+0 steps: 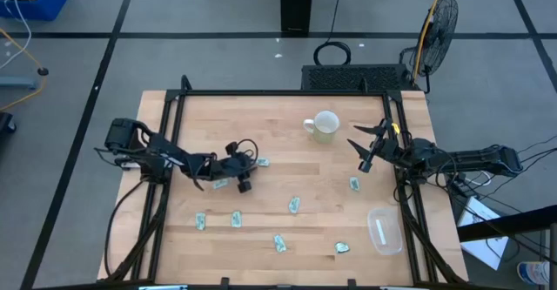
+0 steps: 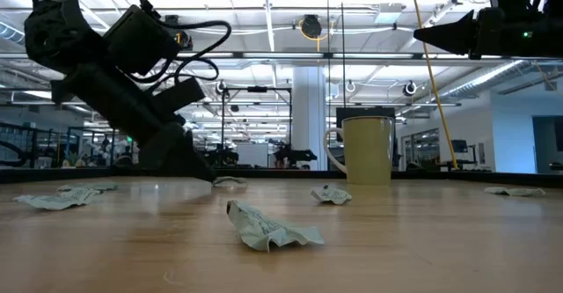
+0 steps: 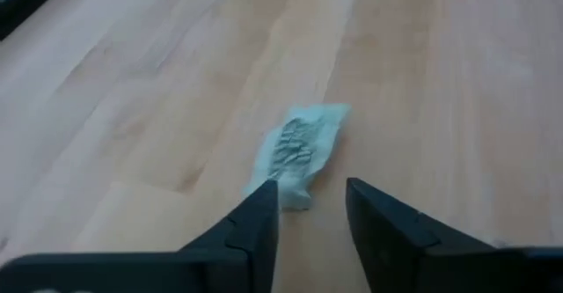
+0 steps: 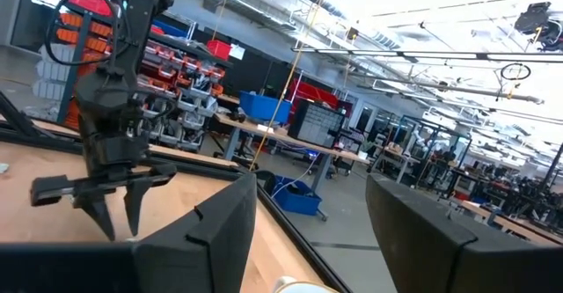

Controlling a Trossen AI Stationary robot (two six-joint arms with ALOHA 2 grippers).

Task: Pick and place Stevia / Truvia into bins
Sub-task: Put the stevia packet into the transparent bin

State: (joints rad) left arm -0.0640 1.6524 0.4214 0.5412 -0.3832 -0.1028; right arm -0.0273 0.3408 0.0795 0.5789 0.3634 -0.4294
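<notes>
**Left hand down over a sachet, tub off by the right edge**

Nearest the front edge of the bench (image 1: 287,142) lies a scatter of Stevia sachets: one (image 1: 200,221) at the left, another (image 1: 236,219) beside it, one (image 1: 279,243) mid-front and a crumpled one (image 1: 342,247) towards the right. Just right of that sits the clear tub (image 1: 383,230), with no sachet visible in it, close to the bench's right edge. A little farther back, one sachet (image 1: 294,205) lies near the middle and one (image 1: 354,184) lies off right. Over on the left, the left hand (image 3: 310,212) is low on the wood, fingers spread, a wrinkled pale green sachet (image 3: 300,149) lying flat right at its fingertips, not pinched. The right hand (image 1: 366,158) hangs above the right side, fingers wide apart, holding nothing. Farthest back stands the pale yellow-green mug (image 1: 325,125), upright.
</notes>
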